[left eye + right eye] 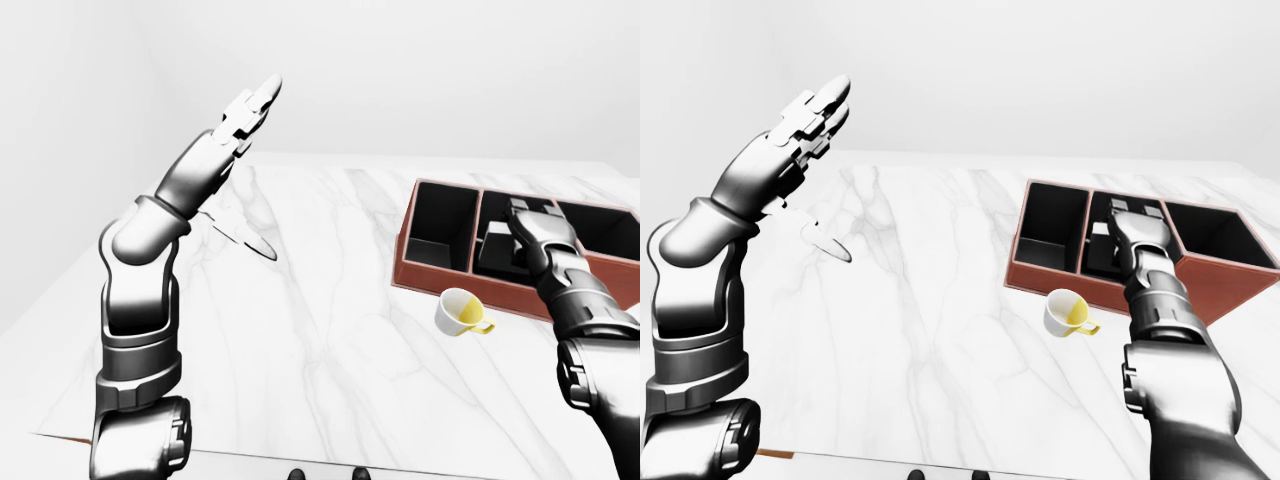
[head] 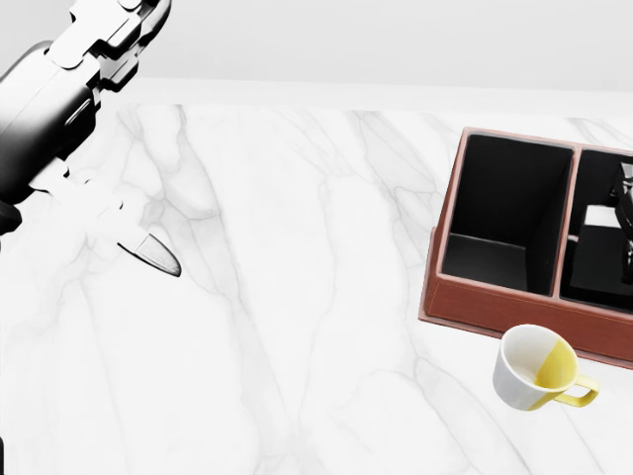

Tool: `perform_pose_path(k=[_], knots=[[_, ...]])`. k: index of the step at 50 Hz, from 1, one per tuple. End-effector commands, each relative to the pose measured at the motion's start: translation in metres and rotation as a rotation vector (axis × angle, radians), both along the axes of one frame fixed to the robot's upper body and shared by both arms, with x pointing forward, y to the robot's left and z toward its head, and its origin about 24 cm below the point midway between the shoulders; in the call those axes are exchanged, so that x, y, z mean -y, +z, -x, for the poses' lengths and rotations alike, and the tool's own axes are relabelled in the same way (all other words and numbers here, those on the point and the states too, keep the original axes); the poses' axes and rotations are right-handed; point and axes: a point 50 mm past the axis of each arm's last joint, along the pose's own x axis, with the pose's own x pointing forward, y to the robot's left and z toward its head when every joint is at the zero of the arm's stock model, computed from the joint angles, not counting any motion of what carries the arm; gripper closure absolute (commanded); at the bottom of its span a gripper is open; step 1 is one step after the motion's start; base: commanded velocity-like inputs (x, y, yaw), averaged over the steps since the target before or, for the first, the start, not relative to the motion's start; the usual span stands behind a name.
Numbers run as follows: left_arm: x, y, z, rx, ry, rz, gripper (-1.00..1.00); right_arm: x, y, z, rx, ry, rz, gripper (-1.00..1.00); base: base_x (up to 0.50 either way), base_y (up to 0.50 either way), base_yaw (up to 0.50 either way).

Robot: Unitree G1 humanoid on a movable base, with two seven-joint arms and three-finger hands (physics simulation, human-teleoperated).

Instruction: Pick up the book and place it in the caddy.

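Note:
The brown caddy [image 2: 492,302] with black compartments stands at the right of the marble table. A dark book [image 2: 596,259] with white page edges stands upright in its middle compartment, also seen as the book [image 1: 1099,245] in the right-eye view. My right hand [image 1: 1132,232] reaches down into that compartment, its back toward the camera, fingers closed on the book's right side. My left hand [image 1: 252,106] is raised high over the table's left part, fingers stretched open and holding nothing.
A white mug [image 2: 535,368] with a yellow inside lies tilted on the table just below the caddy's near wall. The marble table [image 2: 297,297] spreads wide to the left of the caddy. Its near edge [image 1: 300,455] runs along the bottom of the left-eye view.

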Motion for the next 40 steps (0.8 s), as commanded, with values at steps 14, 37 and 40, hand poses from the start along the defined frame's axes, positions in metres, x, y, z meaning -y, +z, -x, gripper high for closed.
perform_pose_path(k=[14,37,40], knots=[[-0.001,-0.002,0.0,-0.006,0.008,0.0,-1.0,0.0,-0.003,0.001,0.039,-0.028,0.037,1.0,0.0,0.0,0.0],[-0.004,-0.002,0.001,-0.003,0.019,-0.006,-1.0,0.003,-0.017,0.008,0.013,-0.082,0.043,1.0,0.0,0.0,0.0],[-0.004,-0.002,0.001,-0.004,0.019,-0.005,-1.0,0.003,-0.019,0.009,0.006,-0.088,0.05,1.0,0.0,0.0,0.0]])
